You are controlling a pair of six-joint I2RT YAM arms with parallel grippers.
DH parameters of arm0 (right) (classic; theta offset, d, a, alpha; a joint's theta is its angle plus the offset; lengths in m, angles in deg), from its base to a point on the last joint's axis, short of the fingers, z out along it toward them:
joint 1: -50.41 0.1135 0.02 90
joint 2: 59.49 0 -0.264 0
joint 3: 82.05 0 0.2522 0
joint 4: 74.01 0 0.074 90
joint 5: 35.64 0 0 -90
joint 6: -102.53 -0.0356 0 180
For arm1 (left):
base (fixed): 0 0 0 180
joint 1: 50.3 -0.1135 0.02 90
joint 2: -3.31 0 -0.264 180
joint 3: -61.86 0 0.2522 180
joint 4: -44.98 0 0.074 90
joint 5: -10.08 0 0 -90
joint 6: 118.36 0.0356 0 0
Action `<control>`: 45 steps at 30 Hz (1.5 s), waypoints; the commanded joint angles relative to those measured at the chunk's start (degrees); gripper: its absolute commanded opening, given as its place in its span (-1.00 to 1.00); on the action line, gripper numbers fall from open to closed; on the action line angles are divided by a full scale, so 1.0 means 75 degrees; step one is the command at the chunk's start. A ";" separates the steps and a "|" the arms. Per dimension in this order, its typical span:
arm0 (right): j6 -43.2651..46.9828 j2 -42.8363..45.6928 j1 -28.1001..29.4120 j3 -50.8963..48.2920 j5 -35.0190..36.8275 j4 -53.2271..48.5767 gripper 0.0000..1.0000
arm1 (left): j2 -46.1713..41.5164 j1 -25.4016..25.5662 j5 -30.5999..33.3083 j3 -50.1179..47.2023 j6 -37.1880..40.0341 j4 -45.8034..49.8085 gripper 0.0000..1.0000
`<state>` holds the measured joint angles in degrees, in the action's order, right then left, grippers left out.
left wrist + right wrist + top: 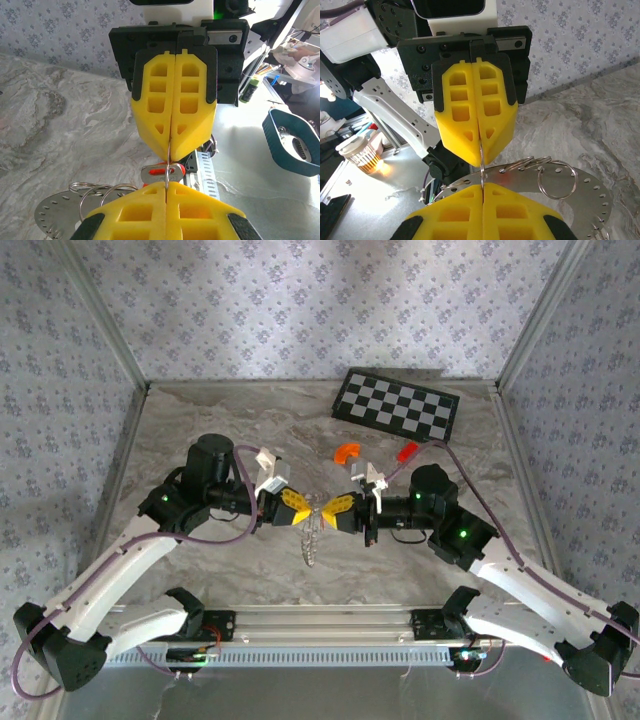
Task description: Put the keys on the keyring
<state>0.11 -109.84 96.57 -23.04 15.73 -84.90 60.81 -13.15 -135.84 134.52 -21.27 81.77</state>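
Observation:
My left gripper [299, 507] and right gripper [332, 512] meet tip to tip above the middle of the table. Both are shut on the thin wire ring of the keyring [169, 159], which spans the small gap between them. A key [161, 174] with a red head and a silvery slotted part hangs on that wire, which passes through its slot. In the left wrist view my left gripper [166, 186] faces the right gripper's yellow fingers [155, 120]. In the right wrist view my right gripper [482, 186] holds the wire [481, 167]. A holed metal disc [590, 192] with further rings hangs below [311, 540].
A black-and-white checkered board [397, 405] lies at the back right. In front of it are an orange arc piece [346, 451] and a red brick [407, 452]. Patterned walls close three sides, and a metal rail [320, 625] runs along the near edge.

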 commanded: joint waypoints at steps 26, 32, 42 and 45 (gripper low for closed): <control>0.0067 0.0094 -0.0028 0.0048 -0.0065 0.0124 -1.00 | -0.0209 0.0059 -0.0184 0.0214 0.0215 0.0024 -1.00; 0.0075 0.0174 -0.0017 0.0052 -0.0028 0.0070 -1.00 | -0.0219 0.0053 -0.0184 0.0220 0.0226 0.0024 -1.00; 0.0086 0.0041 -0.0001 0.0048 -0.0075 0.0155 -1.00 | -0.0232 0.0062 -0.0180 0.0219 0.0234 0.0034 -1.00; 0.0087 -0.0005 -0.0001 0.0055 -0.0104 0.0194 -1.00 | -0.0236 0.0052 -0.0184 0.0216 0.0235 0.0040 -1.00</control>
<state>0.13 -109.53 96.52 -23.04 15.14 -84.50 60.30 -13.09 -135.84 134.52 -20.83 82.64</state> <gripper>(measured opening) 0.051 0.044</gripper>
